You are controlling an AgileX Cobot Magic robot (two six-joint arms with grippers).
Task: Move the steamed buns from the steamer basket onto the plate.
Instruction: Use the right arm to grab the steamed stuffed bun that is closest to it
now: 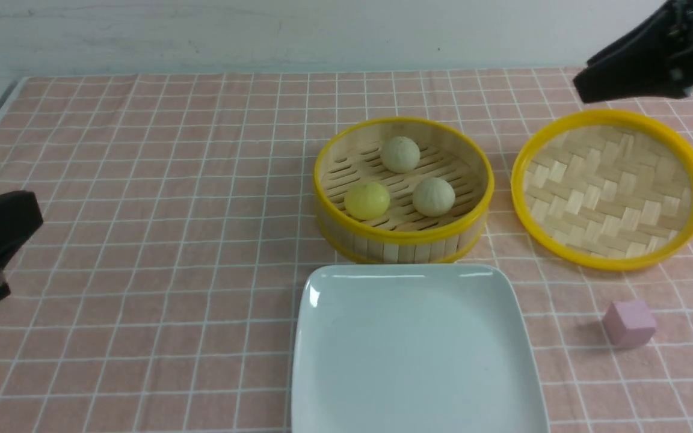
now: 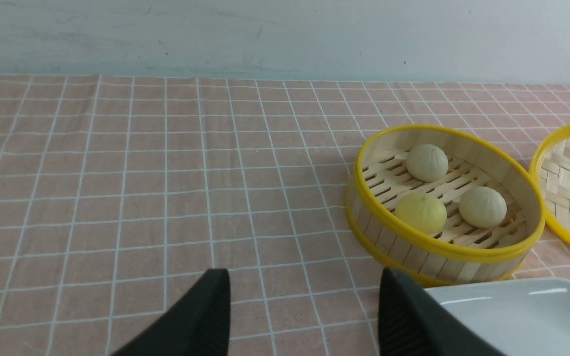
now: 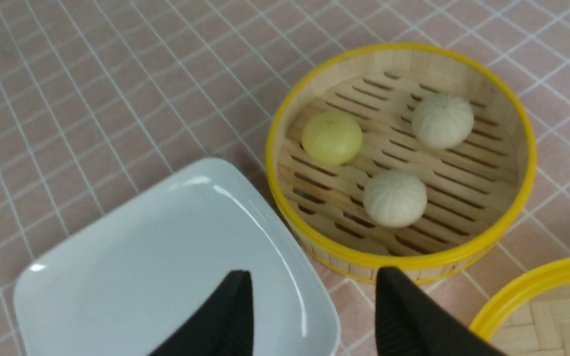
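Observation:
The steamer basket [image 1: 403,237] stands mid-table with three steamed buns in it: a pale yellow bun [image 1: 367,200] at its near left, a beige bun [image 1: 434,196] at its near right and another beige bun [image 1: 400,154] at the back. In front of the basket lies the white square plate [image 1: 412,349], bare. My left gripper [image 2: 305,306] hangs open and empty over the cloth far to the basket's left. High at the back right, my right gripper [image 3: 314,311] is open and empty, above the bamboo disc beside the basket [image 3: 403,259].
A shallow yellow-rimmed woven bamboo disc [image 1: 610,187] lies right of the basket. A small pink cube [image 1: 629,323] sits on the cloth right of the plate. The pink checked cloth [image 1: 142,210] covers the table; a wall runs along the back.

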